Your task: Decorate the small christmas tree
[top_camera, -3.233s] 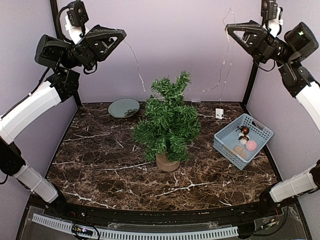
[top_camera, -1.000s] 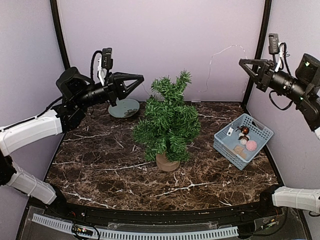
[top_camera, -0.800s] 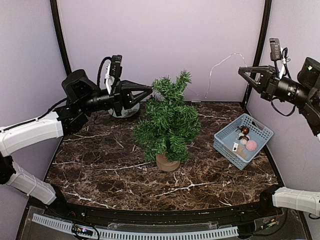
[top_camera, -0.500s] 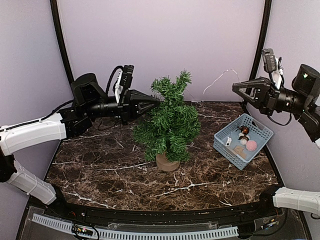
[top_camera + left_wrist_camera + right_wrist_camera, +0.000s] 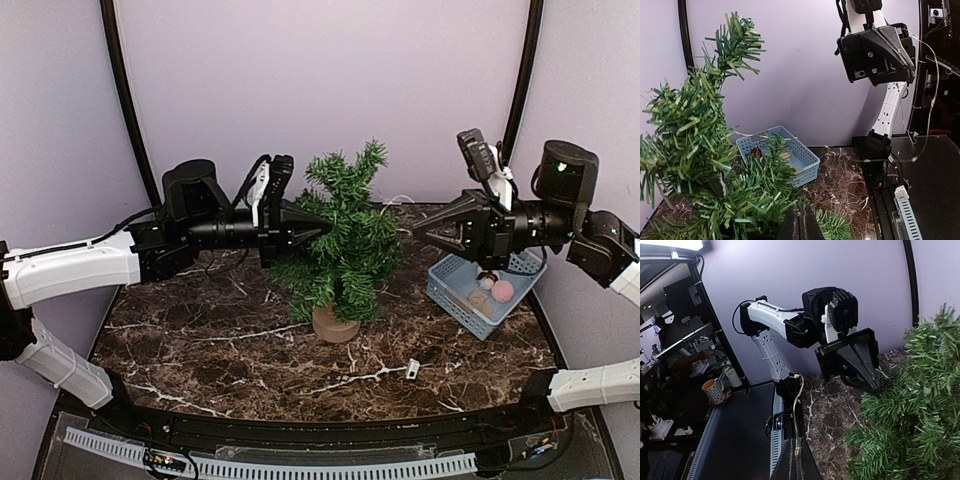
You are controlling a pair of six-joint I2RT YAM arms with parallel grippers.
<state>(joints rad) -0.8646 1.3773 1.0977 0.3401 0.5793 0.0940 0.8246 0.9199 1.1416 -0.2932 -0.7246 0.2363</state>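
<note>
We see the small christmas tree (image 5: 338, 240) standing upright on its round wooden stump (image 5: 333, 324) about the middle of the dark marbled table (image 5: 200, 330), and we place everything else by it. The left pincer (image 5: 326, 226) reaches in level from the tree's left, its tip among the upper branches on that side. Its fingers are pressed fully together, and we can make out nothing between them. The right pincer (image 5: 420, 229) points at the tree from the opposite side, at about the same height, its tip just off the outer needles and not touching them. Its fingers are also closed tight, and in the right wrist view a thin pale wire (image 5: 798, 410) runs out from between them. In the left wrist view a stretch of this wire lies across the branches on the tree's right. To the right of the tree, partly hidden behind the right arm, sits a light blue basket (image 5: 450, 295) holding a pink ball (image 5: 502, 290) and a few other small ornaments that we cannot identify. A small white piece (image 5: 411, 369) hangs in the air below the right pincer, apart from the stump.
</note>
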